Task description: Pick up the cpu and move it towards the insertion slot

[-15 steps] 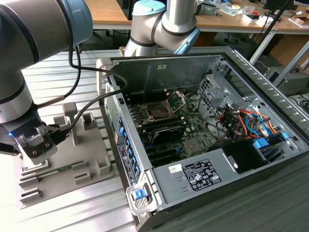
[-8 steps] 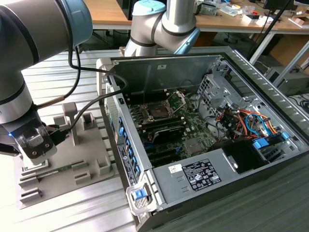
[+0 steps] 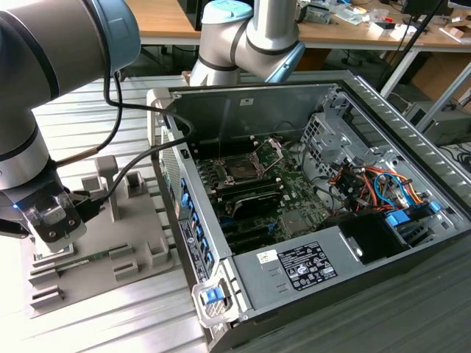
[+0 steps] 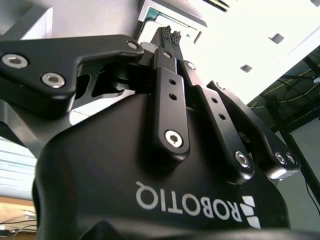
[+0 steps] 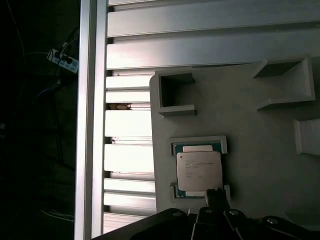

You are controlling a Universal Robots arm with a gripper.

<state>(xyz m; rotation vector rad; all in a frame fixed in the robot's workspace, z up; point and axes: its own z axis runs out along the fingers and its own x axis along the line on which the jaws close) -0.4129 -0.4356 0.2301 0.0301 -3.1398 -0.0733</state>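
Gripper is fully closed: you can see the black ribbed pads meeting tip to tip in the second wrist view, with nothing clamped between them.

The cpu, a small flat square chip with a silvery metal face and a green rim, lies flat in its shallow framed nest on the large grey plastic fixture plate. In the first wrist view one black fingertip overlaps the chip's corner. I can't tell you whether it is touching.

In the exterior view the gripper hangs low over the 9 o'clock side of the fixture plate. The plate sits on the ribbed aluminium table, at 9 o'clock from the open grey computer case.

The insertion slot, a square dark socket in a silver frame, is on the motherboard inside the case. Its hinged silver retaining bracket stands flipped up at the socket's 2 o'clock. The slot is well apart from the gripper, roughly 3 o'clock from it.
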